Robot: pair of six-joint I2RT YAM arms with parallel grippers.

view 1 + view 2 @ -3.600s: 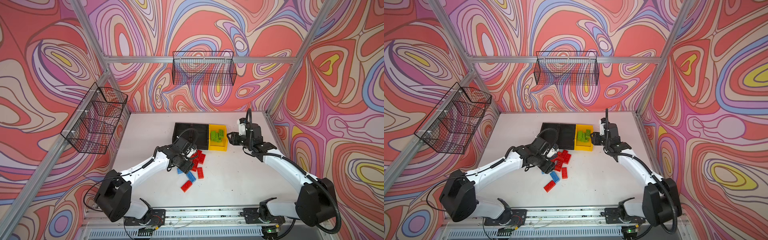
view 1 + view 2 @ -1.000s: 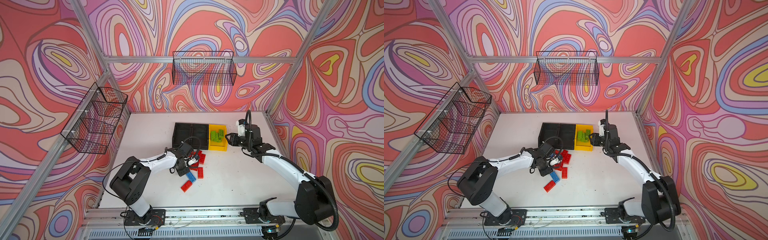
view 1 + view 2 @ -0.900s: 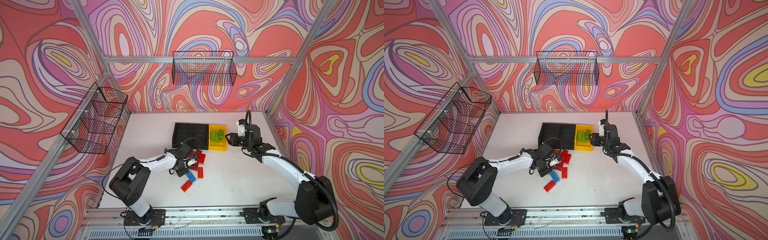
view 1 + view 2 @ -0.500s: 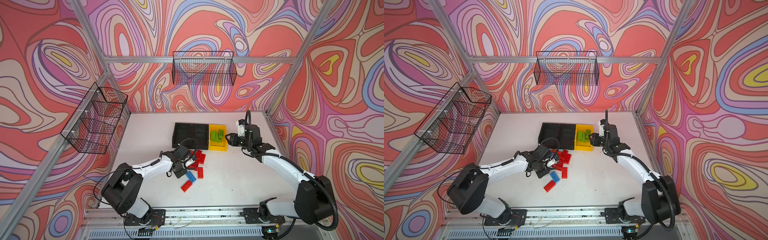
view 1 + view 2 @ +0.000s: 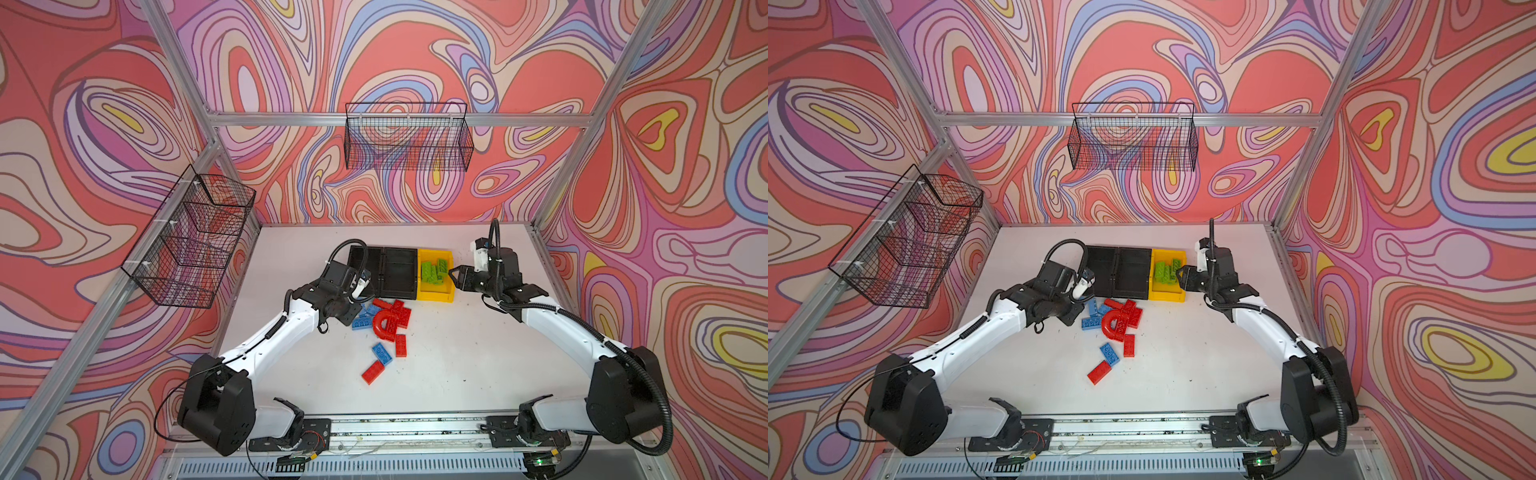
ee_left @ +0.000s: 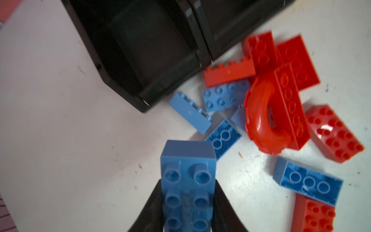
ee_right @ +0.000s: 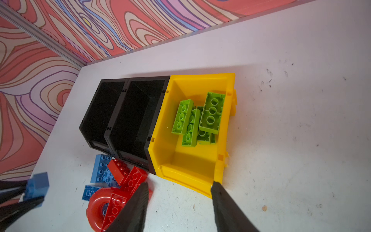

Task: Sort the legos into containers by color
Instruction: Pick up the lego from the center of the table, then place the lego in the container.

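The left claw is clamping a blue brick by its long sides and is holding it clear of the desk, just short of the two empty black bins; one is probably its destination. The right claw is standing spread and empty beside the yellow bin, which is housing the green bricks. Loose red and blue bricks and a red arch are lying clustered before the black bins. Swirl-patterned walls carrying wire baskets are enclosing the white desk.
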